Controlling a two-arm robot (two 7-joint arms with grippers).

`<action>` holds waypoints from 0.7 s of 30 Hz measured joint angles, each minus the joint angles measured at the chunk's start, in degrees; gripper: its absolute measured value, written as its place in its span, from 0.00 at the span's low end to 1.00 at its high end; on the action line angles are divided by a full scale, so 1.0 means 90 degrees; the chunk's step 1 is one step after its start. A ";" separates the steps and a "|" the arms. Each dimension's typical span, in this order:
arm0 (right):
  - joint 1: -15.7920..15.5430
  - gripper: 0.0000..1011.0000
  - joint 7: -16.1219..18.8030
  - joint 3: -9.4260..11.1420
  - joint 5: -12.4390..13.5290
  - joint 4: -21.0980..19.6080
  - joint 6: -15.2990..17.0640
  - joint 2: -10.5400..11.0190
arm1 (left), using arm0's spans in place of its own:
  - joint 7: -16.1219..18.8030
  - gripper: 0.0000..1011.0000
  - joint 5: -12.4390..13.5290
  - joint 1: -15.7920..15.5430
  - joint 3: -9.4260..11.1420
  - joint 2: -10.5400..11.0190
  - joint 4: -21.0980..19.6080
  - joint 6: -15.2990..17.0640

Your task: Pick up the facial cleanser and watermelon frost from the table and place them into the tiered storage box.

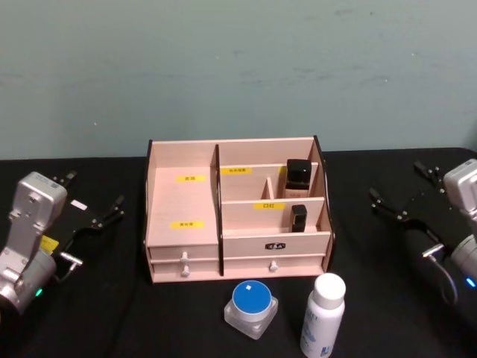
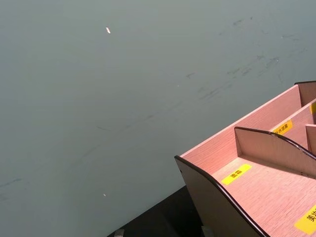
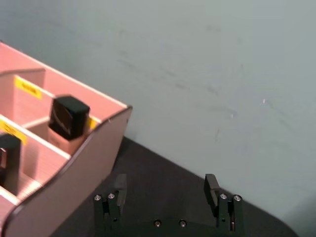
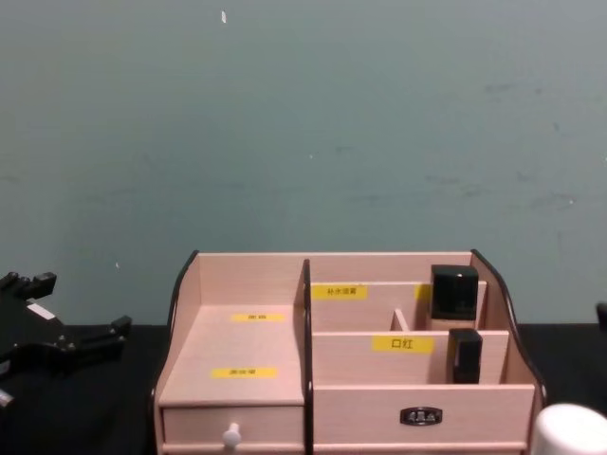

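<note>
Since your left gripper [image 1: 89,198] and right gripper [image 1: 406,186] both hold fingers open and empty, start by lowering the right onto the bottle [image 1: 324,313].

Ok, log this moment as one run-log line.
phase: pre-grasp | left gripper: open, left of tiered storage box | right gripper: open, right of box | white bottle, blue-lidded jar: on table, before box

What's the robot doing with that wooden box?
Nothing has been picked up yet. The white bottle and the blue-lidded jar stand on the black table in front of the tiered storage box. The left end effector and the right end effector are open, one on each side of the box, touching nothing.
</note>
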 joint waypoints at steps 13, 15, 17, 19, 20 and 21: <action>-0.0997 0.99 0.0723 0.0676 0.0689 -0.1930 0.0037 0.0761 | 0.0000 1.00 0.0000 -0.0001 0.0000 0.0000 0.0000 0.0000; -0.1213 0.99 0.0899 0.0844 0.0958 -0.2236 0.0059 0.0877 | 0.0000 1.00 0.0000 0.0000 0.0000 0.0000 0.0000 0.0001; -0.1673 0.99 0.1679 0.1126 0.1873 -0.2834 0.0245 0.1104 | 0.0000 1.00 0.0000 0.0000 0.0000 0.0000 -0.0001 0.0000; -0.1755 0.99 0.2088 0.1128 0.2231 -0.2986 0.0352 0.1151 | 0.0000 1.00 0.0000 0.0000 0.0000 0.0000 0.0000 0.0000; -0.1755 0.99 0.2088 0.1128 0.2231 -0.2986 0.0352 0.1151 | 0.0000 1.00 0.0000 0.0000 -0.0001 0.0000 0.0000 0.0000; -0.1766 0.99 0.2293 0.1088 0.2361 -0.3054 0.0455 0.1180 | 0.0000 1.00 0.0000 0.0000 -0.0001 0.0000 0.0000 0.0000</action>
